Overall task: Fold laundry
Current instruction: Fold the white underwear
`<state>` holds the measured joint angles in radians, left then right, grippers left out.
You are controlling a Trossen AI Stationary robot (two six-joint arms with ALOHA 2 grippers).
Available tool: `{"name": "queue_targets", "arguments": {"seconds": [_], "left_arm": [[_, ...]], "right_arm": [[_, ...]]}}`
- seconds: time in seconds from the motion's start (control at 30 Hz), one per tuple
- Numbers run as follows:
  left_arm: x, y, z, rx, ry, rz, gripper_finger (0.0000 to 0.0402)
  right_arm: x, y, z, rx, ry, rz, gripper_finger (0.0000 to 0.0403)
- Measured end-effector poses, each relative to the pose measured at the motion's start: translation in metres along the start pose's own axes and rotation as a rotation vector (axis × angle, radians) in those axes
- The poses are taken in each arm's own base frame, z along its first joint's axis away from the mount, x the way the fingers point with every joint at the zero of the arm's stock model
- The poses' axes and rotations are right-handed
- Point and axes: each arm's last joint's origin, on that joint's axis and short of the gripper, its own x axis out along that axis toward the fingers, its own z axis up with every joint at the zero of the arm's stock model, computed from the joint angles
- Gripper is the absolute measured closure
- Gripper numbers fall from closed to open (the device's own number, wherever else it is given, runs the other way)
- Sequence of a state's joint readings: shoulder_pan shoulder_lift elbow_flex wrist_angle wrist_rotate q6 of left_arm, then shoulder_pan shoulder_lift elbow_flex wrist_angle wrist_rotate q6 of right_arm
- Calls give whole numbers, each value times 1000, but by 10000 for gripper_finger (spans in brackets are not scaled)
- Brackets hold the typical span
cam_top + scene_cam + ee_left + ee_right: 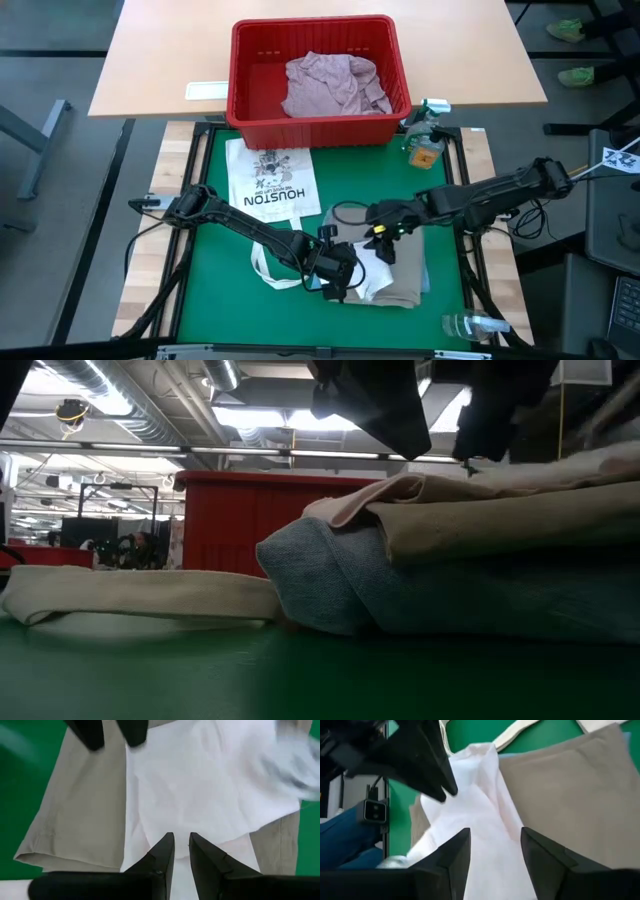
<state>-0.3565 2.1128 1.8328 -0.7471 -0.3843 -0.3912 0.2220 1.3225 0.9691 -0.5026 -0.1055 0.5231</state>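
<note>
A folded stack lies at the table's near centre. Light blue denim [330, 580] is at the bottom, a tan piece [400, 275] [580, 795] lies on it, and a white cloth [372, 262] [200, 785] is on top. My left gripper [338, 272] [181, 845] reaches in from the left, its fingers almost together above the white cloth. My right gripper [385, 235] [495, 845] is open above the same cloth, one finger on either side of it; I cannot tell whether it touches. The pink-mauve shirt [335, 85] lies crumpled in the red basket. My left gripper hovers over the white cloth [181, 862] with nothing between its two fingers [165, 852], coming slanting down from the table's left. The cloth rises in a loose ridge [480, 765] below the fingers, while the rest of it lies slack on the tan piece. How many layers it has, I cannot tell.
A red basket [245, 100] stands at the far edge. A cream tote bag printed HOUSTON [270, 180] lies at the left centre, and its strap [140, 595] trails toward the stack. One spray bottle [425, 135] stands far right and another [470, 325] lies near right. Green mat [215, 290] is bare at the near left.
</note>
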Motion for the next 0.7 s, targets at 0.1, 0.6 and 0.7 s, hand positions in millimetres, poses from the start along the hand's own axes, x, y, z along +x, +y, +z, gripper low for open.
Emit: {"name": "queue_targets", "arguments": {"seconds": [0.1, 0.6, 0.7], "left_arm": [[0, 0, 0, 0, 2, 0, 347], [9, 20, 6, -341, 36, -3, 347], [10, 22, 6, -384, 68, -50, 347]], "right_arm": [[-10, 2, -6, -13, 23, -5, 228], [-8, 30, -30, -262, 61, -38, 228], [-8, 29, -30, -309, 66, -40, 228]]}}
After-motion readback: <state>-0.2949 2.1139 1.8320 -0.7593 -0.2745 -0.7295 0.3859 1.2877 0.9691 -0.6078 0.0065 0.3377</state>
